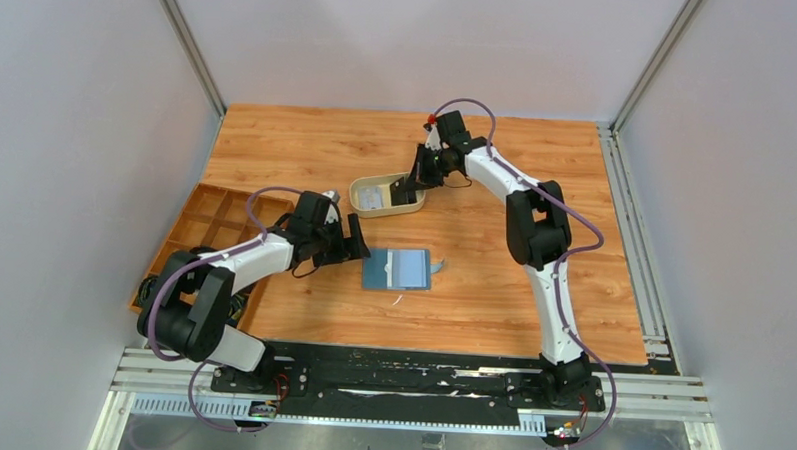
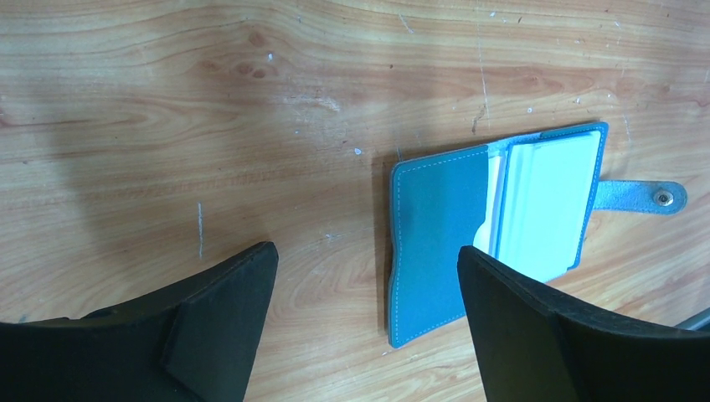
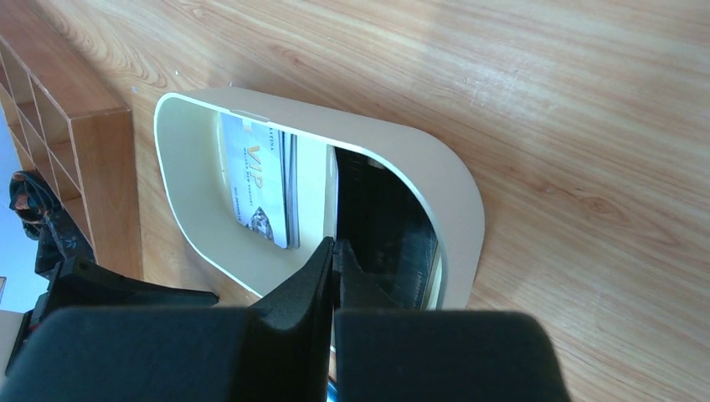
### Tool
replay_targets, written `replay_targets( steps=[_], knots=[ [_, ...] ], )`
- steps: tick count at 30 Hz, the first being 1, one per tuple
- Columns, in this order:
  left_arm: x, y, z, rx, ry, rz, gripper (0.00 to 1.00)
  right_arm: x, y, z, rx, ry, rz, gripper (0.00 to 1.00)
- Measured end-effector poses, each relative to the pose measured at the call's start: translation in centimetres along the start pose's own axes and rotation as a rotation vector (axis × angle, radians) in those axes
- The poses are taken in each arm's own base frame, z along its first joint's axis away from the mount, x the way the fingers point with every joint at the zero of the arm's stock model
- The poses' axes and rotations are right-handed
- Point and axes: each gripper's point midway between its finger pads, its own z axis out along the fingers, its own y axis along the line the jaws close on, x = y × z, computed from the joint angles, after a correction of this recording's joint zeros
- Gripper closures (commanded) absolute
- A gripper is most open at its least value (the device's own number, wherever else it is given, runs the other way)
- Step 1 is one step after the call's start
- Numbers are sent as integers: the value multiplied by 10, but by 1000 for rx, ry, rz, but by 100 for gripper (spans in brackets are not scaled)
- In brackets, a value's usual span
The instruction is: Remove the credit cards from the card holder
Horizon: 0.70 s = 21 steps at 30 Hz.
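The teal card holder lies open on the table, with pale cards in its right pocket and its snap tab pointing right. My left gripper is open and empty at the holder's left edge. In the left wrist view the holder's left flap lies between the fingers. My right gripper is down in the beige oval tray. Its jaws are shut on a thin, dark-looking card standing in the tray. Another credit card lies flat in the tray.
A wooden compartment box sits at the table's left edge, beside my left arm, and shows in the right wrist view. The tray's rim rises around my right fingertips. Grey walls enclose the table.
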Motion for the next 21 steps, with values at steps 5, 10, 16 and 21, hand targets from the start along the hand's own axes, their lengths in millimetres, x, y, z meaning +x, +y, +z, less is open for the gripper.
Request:
replay_targets(
  steps=[5, 10, 16, 21],
  knots=[
    [0, 0, 0, 5, 1, -3, 9, 0, -5, 0, 28, -5, 4, 95],
    [0, 1, 0, 12, 1, -7, 9, -2, -10, -3, 67, -9, -3, 88],
    [-1, 1, -1, 20, 5, -7, 9, -7, -16, -7, 118, -22, -29, 75],
    [-3, 4, -1, 20, 3, -9, 9, -8, -20, -14, 156, -24, -44, 67]
  ],
)
